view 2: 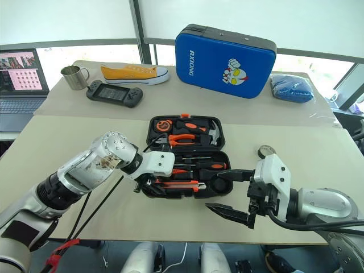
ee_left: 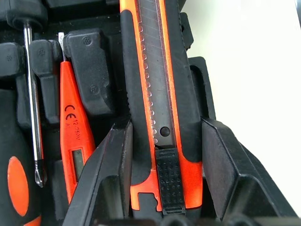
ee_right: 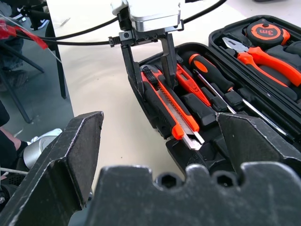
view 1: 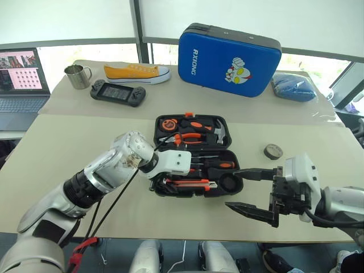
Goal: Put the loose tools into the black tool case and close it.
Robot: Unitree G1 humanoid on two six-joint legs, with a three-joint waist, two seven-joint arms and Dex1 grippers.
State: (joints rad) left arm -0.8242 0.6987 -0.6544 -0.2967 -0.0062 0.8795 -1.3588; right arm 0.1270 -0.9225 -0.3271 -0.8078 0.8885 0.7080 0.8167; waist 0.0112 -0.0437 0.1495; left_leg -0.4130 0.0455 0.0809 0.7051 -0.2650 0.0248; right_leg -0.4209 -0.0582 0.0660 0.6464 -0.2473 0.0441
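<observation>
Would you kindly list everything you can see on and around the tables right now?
Black tool case: one, open, near table's middle.
Utility knife: one, orange and black, in the case's front slot.
Slim voltage tester: one, all orange, slotted beside the knife.
Black-and-orange screwdrivers: two, in the lower half.
Pliers, hammer, tape measure: one each, in the upper half.
Tape roll: one, dark, on the table right of the case.
Blue case: one, standing on the far table.
Yellow shoe, metal mug, game console: one each, far table.
Laptop: one, far left.
Left hand: astride the knife.
Right hand: open, right of the case.
</observation>
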